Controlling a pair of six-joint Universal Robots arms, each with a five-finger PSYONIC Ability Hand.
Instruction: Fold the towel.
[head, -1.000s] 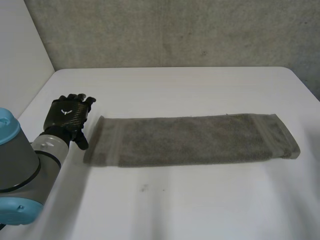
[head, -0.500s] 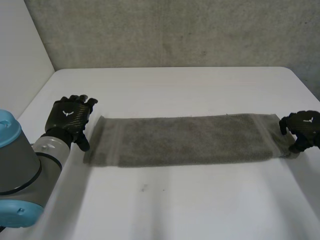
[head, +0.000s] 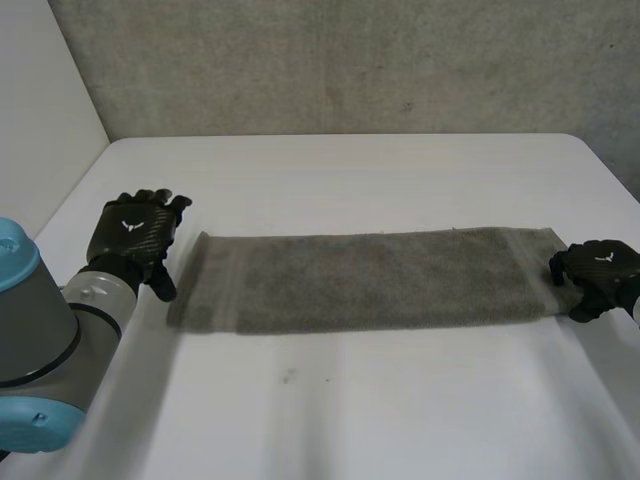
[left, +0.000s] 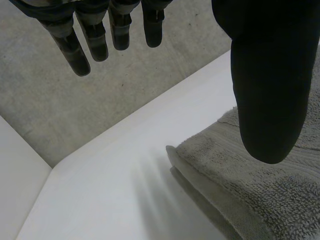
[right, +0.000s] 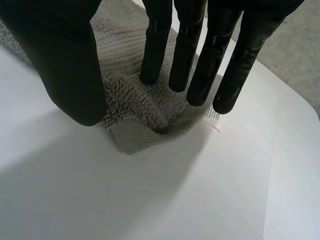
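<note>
Grey towel (head: 380, 280) lies stretched long across the white table (head: 400, 400). We see our left hand (head: 135, 235) just beside its left end, fingers (left: 75, 55) straight and spread. Our right hand (head: 598, 270) rests half-curled fingertips (right: 150, 55) on the right-end corner.

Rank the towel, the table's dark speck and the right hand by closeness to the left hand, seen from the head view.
1. Towel: its end lies beside the left hand.
2. Dark speck: on the table, nearer the camera.
3. Right hand: at the towel's opposite end.
</note>
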